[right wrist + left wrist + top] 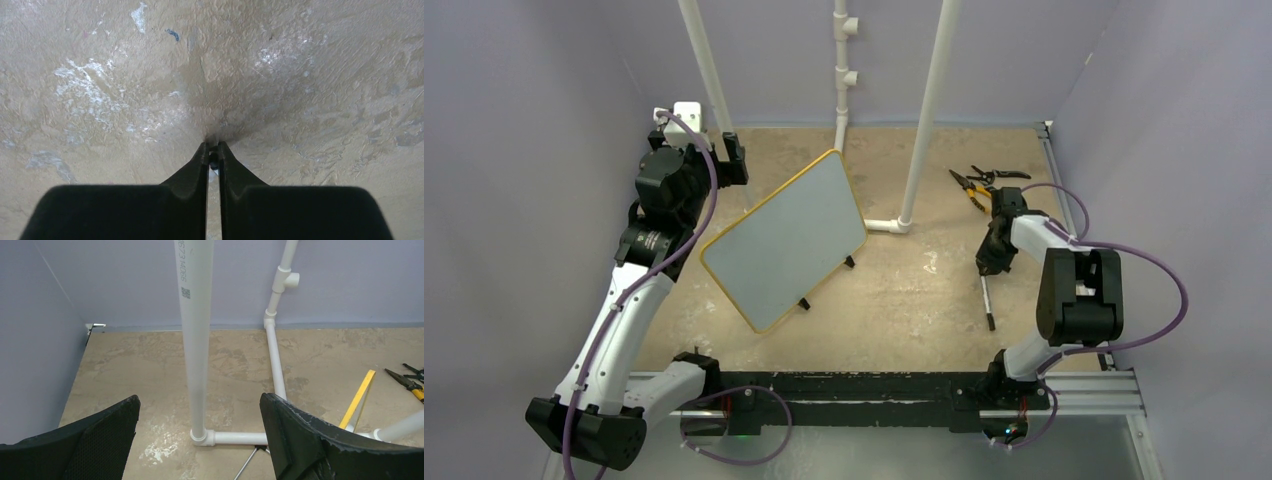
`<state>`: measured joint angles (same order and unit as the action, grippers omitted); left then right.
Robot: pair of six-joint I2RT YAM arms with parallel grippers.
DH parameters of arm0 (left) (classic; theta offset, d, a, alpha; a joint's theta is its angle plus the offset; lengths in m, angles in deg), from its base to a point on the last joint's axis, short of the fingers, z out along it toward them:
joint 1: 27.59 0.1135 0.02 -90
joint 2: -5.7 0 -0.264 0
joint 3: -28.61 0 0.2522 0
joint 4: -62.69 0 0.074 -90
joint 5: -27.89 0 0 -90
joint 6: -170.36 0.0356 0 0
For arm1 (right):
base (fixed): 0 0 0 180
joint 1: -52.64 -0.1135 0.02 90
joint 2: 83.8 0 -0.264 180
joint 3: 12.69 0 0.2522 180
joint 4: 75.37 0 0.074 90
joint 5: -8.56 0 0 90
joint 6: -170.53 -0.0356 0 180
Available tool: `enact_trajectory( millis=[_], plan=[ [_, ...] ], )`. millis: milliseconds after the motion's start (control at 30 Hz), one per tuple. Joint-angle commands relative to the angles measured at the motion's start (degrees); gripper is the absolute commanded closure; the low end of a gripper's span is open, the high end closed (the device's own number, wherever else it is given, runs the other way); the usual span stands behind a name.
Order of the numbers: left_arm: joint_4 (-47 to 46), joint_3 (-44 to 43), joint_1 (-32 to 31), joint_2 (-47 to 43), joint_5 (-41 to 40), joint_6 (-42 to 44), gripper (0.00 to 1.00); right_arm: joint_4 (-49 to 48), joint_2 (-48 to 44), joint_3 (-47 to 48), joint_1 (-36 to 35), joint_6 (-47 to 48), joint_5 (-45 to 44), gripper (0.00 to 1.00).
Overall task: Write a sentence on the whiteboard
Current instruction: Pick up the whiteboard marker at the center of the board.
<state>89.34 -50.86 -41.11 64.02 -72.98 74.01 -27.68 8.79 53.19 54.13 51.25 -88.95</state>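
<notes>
Pinching the marker (987, 298) by its far end on the table (904, 290), the right gripper (213, 147) clamps tight; so off-centre a hold risks the marker swinging or slipping when lifted. The whiteboard (784, 240) stands blank, propped well to its left; the left gripper (199, 402) gapes empty.

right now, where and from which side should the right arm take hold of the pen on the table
Grip the pen on its pale barrel near the far end, coming straight down from above. It is thin and lies flat on the table, so the jaws must straddle it crosswise. The right gripper seems pinched there now.
</notes>
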Motion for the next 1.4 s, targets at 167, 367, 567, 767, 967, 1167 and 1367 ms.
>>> enact_trajectory(
  millis=[167,367,567,767,967,1167,1367],
  plan=[
    [-2.87,0.28,0.25,-0.63,1.02,0.13,0.11,2.52,1.63,-4.53,-1.06,-0.94,5.36,0.95],
    [-3.11,0.45,0.25,-0.41,1.76,-0.21,0.11,2.53,-0.51,-0.37,-0.38,-3.33,6.52,0.9],
    [-3.3,0.59,-0.11,-0.67,1.78,-0.36,0.1,8.53,-5.18,1.66,1.29,-9.99,2.02,0.48],
    [-3.09,0.59,-2.45,-1.29,0.62,0.25,0.1,12.18,-10.41,2.74,4.64,-16.89,-2.33,0.28],
    [-3.0,0.94,-4.74,-2.2,-0.38,0.76,0.1,12.04,-12.79,2.54,5.48,-20.68,-6.61,0.24],
    [-3.1,0.93,-5.98,-2.85,-0.43,0.75,0.1,10.21,-13.24,-4.08,6.25,-23.06,-6.61,0.24],
    [-3.26,1.2,-6.69,-3.21,-0.38,0.76,0.1,8.16,-12.01,-4.53,8.29,-22.96,-7.51,0.24]
  ],
)
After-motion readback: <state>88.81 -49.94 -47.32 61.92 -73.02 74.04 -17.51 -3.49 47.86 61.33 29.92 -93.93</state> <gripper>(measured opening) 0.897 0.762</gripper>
